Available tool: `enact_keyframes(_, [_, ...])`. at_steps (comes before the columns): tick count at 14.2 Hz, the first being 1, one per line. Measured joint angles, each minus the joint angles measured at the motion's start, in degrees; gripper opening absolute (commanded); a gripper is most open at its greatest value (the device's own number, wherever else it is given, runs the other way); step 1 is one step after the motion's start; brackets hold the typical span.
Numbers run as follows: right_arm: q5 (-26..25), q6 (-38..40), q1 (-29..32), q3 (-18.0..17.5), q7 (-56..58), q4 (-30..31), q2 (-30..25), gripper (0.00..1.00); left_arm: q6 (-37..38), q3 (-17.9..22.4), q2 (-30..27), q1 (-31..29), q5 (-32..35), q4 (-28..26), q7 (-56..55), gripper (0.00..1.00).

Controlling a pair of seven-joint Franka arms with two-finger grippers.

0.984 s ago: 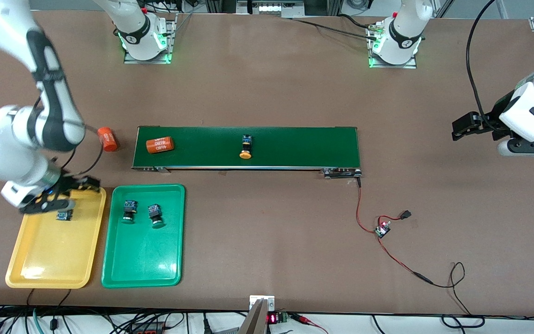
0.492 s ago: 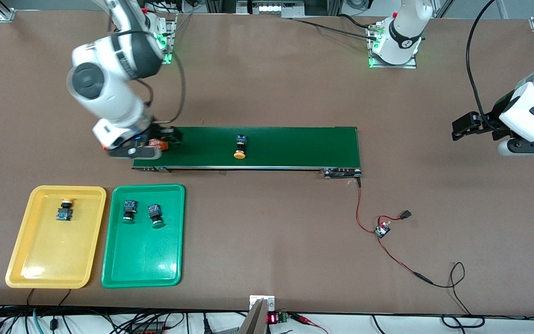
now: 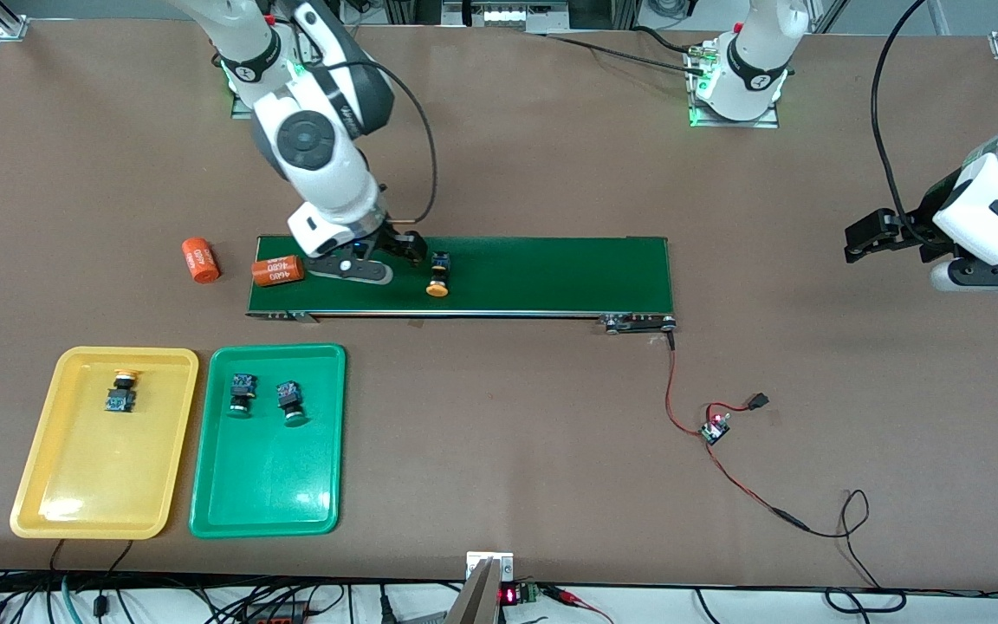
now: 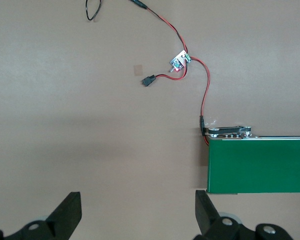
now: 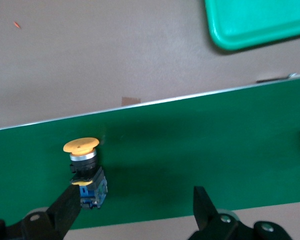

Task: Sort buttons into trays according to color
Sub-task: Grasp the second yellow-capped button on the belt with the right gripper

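Both arms are glossy white with dark grey joint bands and round grey joint caps, standing on metal base plates lit green, each with a black cable looping to the wrist and ending in a black two-fingered tool [image 3: 391,258] with screw holes.

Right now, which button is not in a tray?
The yellow-capped button on the conveyor belt, beside the right pincer; the other three lie in trays.
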State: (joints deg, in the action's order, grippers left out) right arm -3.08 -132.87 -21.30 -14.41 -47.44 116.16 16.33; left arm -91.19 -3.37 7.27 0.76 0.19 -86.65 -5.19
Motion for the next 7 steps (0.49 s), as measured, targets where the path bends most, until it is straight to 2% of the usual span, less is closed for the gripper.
enact_keyframes(3, [-3.1,-3.4,-2.7,0.0,-5.9,0.0,3.7,1.0,0.0,0.0,0.0,0.0,0.0,0.0,0.0,1.0])
enact_keyframes(7, [-3.2,-4.7,-3.0,0.1,-6.6,-0.2,5.3,0.98,0.0,0.0,0.0,0.0,0.0,0.0,0.0,1.0])
